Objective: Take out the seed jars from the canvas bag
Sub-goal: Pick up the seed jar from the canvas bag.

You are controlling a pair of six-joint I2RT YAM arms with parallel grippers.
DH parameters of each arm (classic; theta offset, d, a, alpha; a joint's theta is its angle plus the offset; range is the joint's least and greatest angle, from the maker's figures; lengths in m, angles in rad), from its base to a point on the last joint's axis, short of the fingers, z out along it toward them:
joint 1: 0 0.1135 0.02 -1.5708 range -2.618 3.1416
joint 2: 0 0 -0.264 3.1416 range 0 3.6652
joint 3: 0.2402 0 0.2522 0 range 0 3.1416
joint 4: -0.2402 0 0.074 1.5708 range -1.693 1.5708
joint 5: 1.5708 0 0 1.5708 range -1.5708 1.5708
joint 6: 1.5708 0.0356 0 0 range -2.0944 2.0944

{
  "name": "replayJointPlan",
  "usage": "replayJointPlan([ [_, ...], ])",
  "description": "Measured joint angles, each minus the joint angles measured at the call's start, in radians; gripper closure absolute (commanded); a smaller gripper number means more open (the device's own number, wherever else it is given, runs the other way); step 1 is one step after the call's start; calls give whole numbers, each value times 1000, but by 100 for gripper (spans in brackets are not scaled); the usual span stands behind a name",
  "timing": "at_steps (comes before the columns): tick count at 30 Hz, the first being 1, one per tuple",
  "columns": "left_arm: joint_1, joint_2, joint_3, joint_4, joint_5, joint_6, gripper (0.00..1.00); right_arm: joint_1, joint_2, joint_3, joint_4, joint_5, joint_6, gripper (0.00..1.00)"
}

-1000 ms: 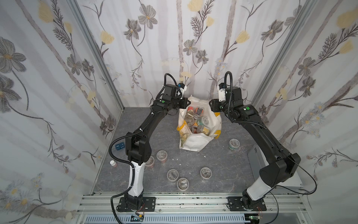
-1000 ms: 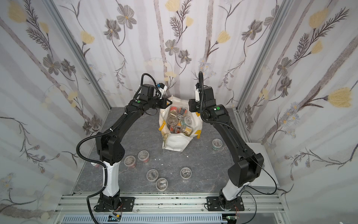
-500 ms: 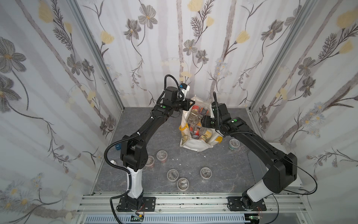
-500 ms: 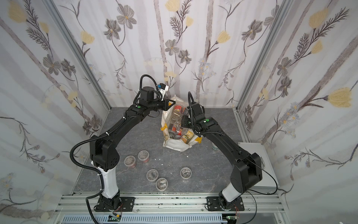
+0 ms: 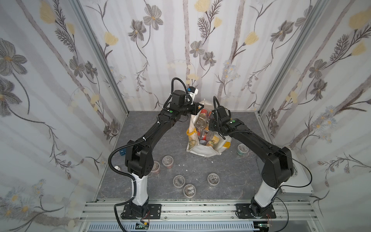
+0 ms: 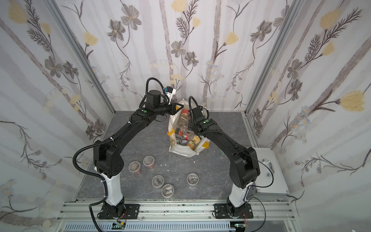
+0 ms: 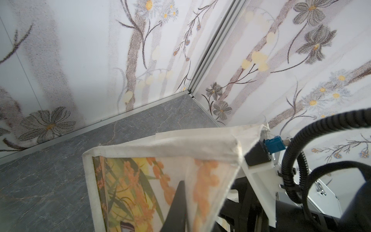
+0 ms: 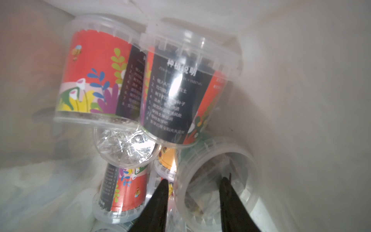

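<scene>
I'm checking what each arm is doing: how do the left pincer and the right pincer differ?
The left pincer is shut on the rim of the canvas bag; the right pincer is down inside the bag with jaws apart. The left pincer touches only cloth; the right pincer's fingers are at a clear-lidded seed jar in the pile. Both are black and work on the same bag.

In the right wrist view, a seed jar [image 8: 180,84] carries a black panel [image 8: 172,108] with a white Chinese heading, probably "种植说明", above numbered lines too blurred to read. The red-labelled jar [image 8: 94,76] touching it shows numbers 1 to 8.
</scene>
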Motion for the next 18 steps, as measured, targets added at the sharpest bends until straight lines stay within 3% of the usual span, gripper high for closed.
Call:
replayJointPlan([
  [7,-1,0,0,-2,-4,-3,100,0,30,24,-19,8,8,78],
  [14,-3,0,-3,-1,-8,-3,100,-1,59,50,-60,18,16,68],
  [18,-3,0,-3,-2,-11,-4,100,-1,89,77,-79,22,23,71],
])
